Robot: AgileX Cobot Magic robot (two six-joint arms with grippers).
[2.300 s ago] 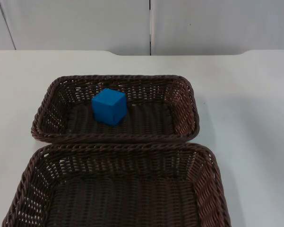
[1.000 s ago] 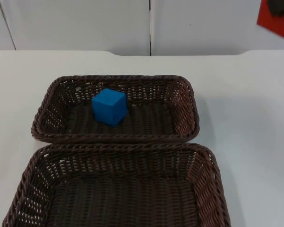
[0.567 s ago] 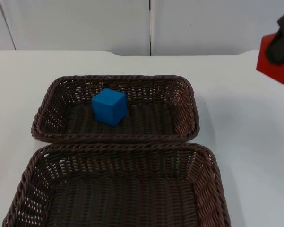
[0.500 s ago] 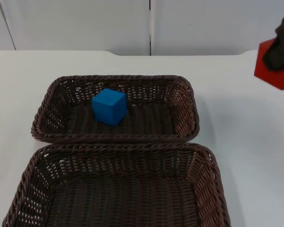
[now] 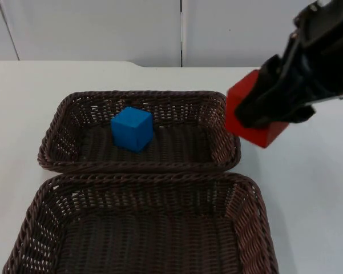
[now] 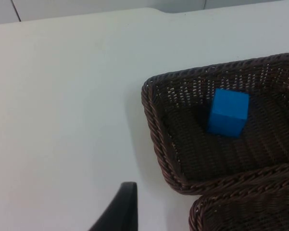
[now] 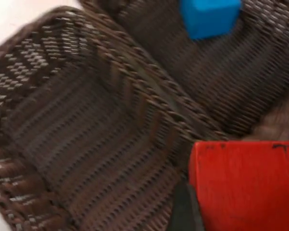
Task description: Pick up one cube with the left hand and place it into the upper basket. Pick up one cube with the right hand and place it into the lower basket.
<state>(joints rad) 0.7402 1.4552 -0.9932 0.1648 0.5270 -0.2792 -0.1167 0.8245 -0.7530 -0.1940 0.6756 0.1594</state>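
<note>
Red cube (image 5: 257,123) clamped in right hand (image 5: 262,114), above far brown wicker basket's (image 5: 138,166) right rim; blue cube (image 5: 132,129) inside.

**A:** Where does the top view look from?

**B:** From above, down and forward over the white counter (image 5: 34,103) to the grey partition wall (image 5: 91,28). It takes in the whole upper basket (image 5: 234,149) and most of the lower basket (image 5: 137,178).

**A:** And the wrist views?

**B:** The left wrist view looks down from off to the side of the upper basket (image 6: 151,125). The right wrist view sits much nearer, close above both baskets' weave.

**A:** What do they share?

**B:** The blue cube (image 5: 132,128) inside the upper basket shows in all three.
</note>
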